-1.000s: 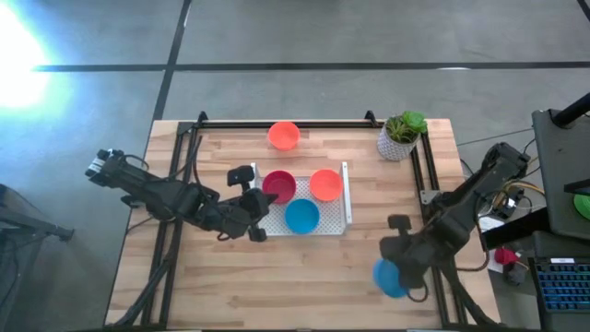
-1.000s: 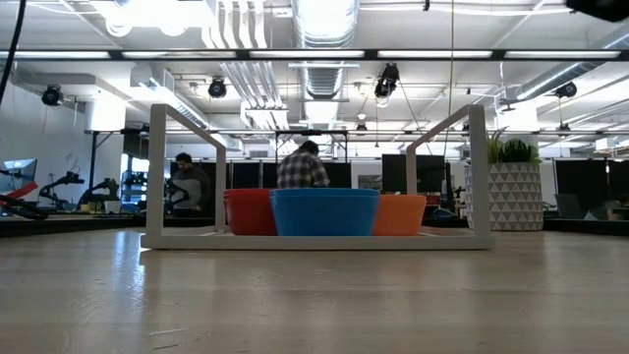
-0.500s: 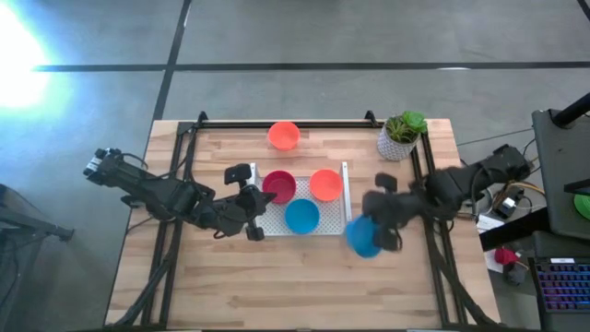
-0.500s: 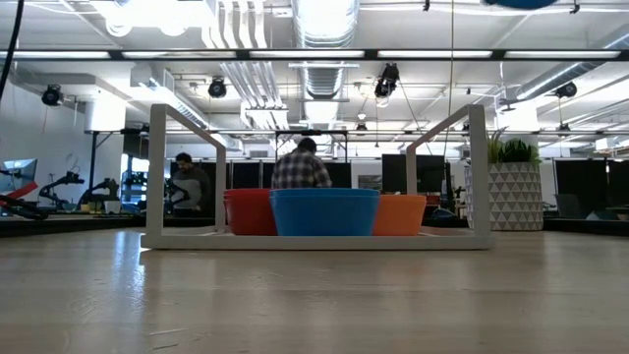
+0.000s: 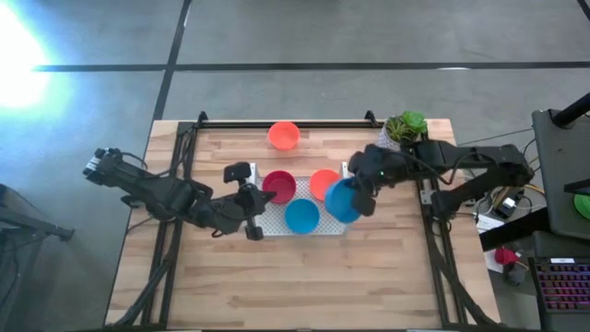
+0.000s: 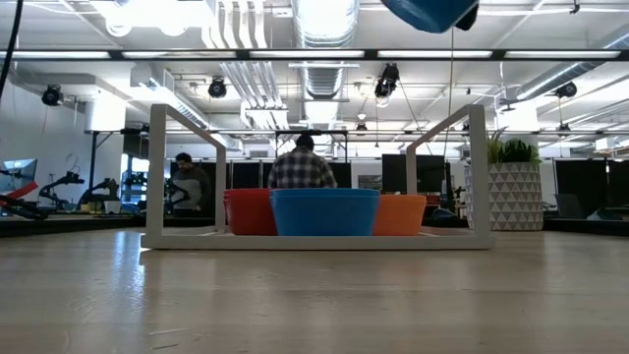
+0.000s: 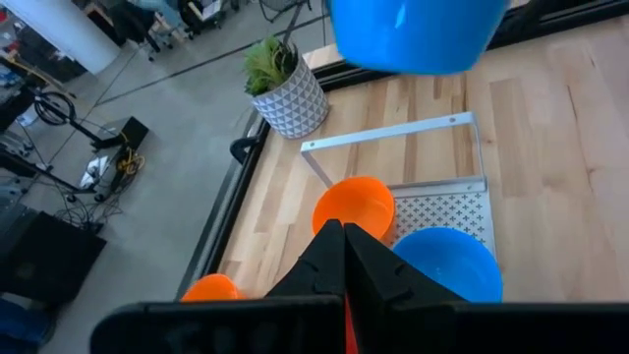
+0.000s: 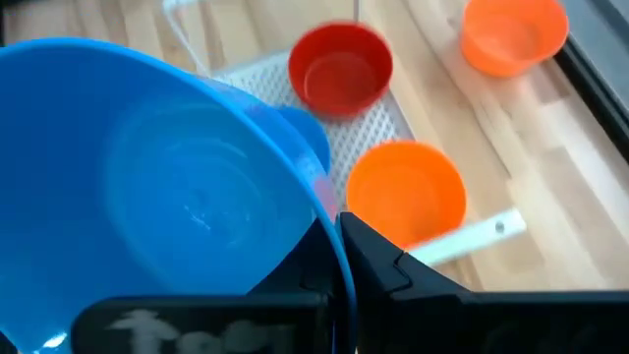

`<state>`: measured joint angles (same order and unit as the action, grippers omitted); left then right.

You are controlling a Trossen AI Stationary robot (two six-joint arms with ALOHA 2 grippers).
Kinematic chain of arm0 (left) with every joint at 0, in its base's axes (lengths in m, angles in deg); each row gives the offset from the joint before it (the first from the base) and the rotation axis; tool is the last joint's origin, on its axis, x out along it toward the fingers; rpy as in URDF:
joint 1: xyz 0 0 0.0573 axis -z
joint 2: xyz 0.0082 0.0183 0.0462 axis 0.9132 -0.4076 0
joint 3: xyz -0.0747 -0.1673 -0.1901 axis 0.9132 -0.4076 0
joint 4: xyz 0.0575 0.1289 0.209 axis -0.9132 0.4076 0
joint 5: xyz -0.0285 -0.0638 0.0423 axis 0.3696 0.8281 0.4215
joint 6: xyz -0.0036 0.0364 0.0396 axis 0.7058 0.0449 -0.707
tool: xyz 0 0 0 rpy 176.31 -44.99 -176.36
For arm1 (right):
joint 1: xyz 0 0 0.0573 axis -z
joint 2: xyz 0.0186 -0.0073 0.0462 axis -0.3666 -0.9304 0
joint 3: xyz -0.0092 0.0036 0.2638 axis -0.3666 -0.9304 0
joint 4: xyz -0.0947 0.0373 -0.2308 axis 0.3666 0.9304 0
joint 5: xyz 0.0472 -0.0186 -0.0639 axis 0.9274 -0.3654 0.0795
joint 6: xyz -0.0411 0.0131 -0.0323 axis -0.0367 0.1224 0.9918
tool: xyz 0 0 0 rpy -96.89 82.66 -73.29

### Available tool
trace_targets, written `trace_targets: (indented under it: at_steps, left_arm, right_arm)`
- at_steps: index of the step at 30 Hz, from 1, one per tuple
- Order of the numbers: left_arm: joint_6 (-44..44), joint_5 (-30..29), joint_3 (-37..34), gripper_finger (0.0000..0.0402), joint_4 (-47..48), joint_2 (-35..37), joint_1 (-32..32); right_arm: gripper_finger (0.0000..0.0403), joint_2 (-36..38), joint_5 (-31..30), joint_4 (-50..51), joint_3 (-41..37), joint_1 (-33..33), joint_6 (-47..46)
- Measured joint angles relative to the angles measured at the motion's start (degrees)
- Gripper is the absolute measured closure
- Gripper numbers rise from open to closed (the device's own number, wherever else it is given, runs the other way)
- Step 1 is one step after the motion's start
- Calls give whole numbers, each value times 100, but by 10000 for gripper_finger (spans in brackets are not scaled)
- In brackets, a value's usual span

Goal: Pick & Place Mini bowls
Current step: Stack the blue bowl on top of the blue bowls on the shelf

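Note:
A white perforated tray (image 5: 348, 219) at mid-table holds a red bowl (image 5: 278, 186), an orange bowl (image 5: 324, 183) and a blue bowl (image 5: 301, 216). One more orange bowl (image 5: 284, 136) rests on the wood near the far edge. My right gripper (image 5: 360, 197) is shut on a second blue bowl (image 5: 340, 201), high over the tray's right edge; the low view shows this bowl (image 6: 428, 12) at the top of the picture. Beside the tray's left edge my left gripper (image 5: 258, 214) hangs shut above the table with nothing in it. My right gripper pinches the blue bowl's rim (image 8: 327, 222) between its two fingers, one inside the bowl and one outside. The fingers slant down from the table's right side. The bowl is lifted clear, tilted, its opening turned toward the wrist.
A green plant in a white pot (image 5: 402, 135) stands at the far right corner. Dark rails (image 5: 189, 138) frame the table's far, left and right sides. Bare wood (image 5: 295, 286) lies between the tray and the near edge. People stand in the room beyond.
My right gripper has swung with the blue bowl from the table's near right corner toward the far edge and the left. It rose and rolled on the way and now hangs over the tray's right edge. The bowl stayed lifted clear throughout.

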<state>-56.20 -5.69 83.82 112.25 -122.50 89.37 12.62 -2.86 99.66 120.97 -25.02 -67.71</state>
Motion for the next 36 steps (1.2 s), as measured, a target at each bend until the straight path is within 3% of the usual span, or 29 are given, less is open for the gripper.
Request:
trace_targets:
  at_steps: [10,28,36]
  left_arm:
    - [-109,-48,59,402,11,326,0]
    - [-106,-44,44,402,2,854,0]
    - [-231,-37,37,402,43,811,-2]
  right_arm:
    - [394,-206,13,-867,-142,534,105]
    - [394,-2357,679,-987,631,751,1196]
    - [394,-3388,1335,-991,1057,869,1727]
